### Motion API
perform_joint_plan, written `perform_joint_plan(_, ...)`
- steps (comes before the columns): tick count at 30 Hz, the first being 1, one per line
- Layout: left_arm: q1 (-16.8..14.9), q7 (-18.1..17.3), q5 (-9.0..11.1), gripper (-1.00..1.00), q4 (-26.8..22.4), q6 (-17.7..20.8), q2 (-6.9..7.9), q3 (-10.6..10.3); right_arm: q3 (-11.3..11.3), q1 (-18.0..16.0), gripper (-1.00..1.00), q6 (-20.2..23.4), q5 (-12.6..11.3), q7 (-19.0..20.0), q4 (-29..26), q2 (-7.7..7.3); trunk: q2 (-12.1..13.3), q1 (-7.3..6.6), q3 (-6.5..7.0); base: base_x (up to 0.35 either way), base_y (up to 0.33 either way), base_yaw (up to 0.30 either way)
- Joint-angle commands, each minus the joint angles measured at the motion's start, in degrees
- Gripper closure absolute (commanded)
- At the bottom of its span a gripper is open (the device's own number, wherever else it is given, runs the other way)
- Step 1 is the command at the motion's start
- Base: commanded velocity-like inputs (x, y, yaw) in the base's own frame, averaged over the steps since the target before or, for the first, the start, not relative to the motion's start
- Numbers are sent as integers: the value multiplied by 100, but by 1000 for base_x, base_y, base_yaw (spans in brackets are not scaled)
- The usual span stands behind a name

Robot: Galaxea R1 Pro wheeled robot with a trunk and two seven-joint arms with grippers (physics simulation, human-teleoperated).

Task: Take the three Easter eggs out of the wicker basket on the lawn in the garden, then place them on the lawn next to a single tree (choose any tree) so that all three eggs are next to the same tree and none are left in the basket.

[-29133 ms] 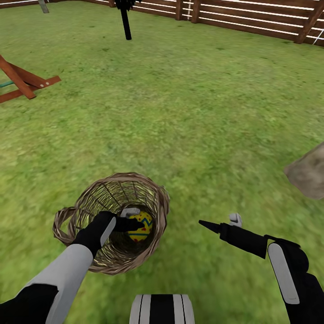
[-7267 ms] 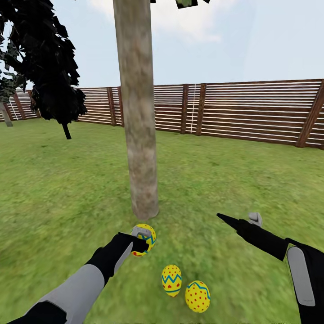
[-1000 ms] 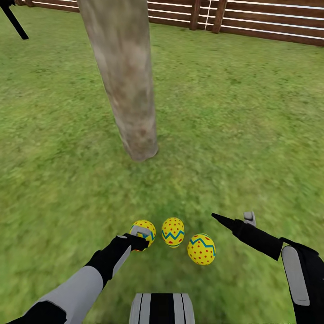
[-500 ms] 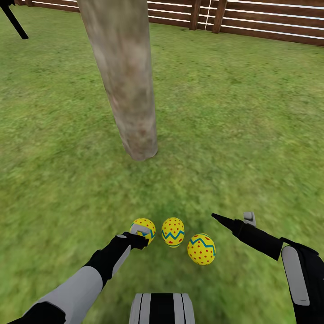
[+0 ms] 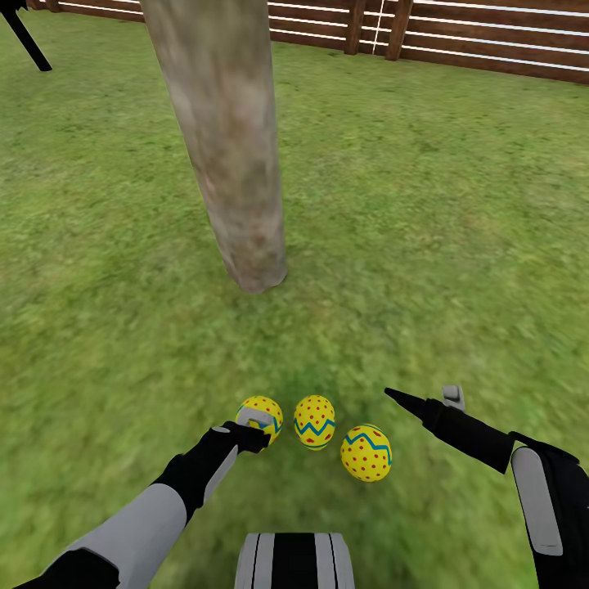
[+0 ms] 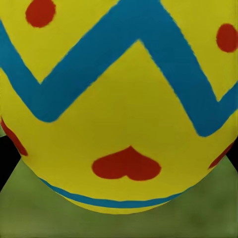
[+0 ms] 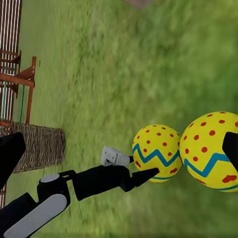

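Three Easter eggs lie in a row on the lawn [image 5: 425,245], just in front of the tree [image 5: 233,164] with the pale mottled trunk. My left gripper [image 5: 258,433] sits at the near side of the left egg [image 5: 263,407], open, its fingertips at the shell. That egg [image 6: 119,99] rests on grass in the left wrist view. The middle egg [image 5: 315,421] and the right egg [image 5: 366,452] lie free. My right gripper [image 5: 421,398] hovers open to their right. The right wrist view has two eggs [image 7: 156,148] [image 7: 213,148], the left gripper [image 7: 131,166] and, far off, the wicker basket [image 7: 42,146].
A brown slat fence [image 5: 491,41] runs along the back of the garden. A thin black trunk [image 5: 24,37] stands at the far left. A wooden play frame [image 7: 20,74] stands beyond the basket. Open grass lies all around the tree.
The left egg sits in the same place at my left fingertips as a second ago. The other two eggs and the right arm have not moved.
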Motion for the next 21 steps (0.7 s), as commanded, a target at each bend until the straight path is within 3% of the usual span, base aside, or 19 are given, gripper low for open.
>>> perform_joint_plan(1, -2, 12, 58, -100, -8, 29, 4, -25, -7, -4, -100, 22, 26, 38, -1, 1, -1, -1, -3, 0, 0, 0)
perform_joint_plan(14, -2, 12, 58, -100, -7, 28, 4, -25, -12, -4, -100, 22, 29, 58, -1, 7, 5, -14, 107, 0, 0, 0)
perform_joint_plan(21, -2, 12, 56, -100, 0, 35, -2, -37, -20, -4, -100, 22, 68, 55, 3, 9, 15, -32, 263, 0, 0, 0)
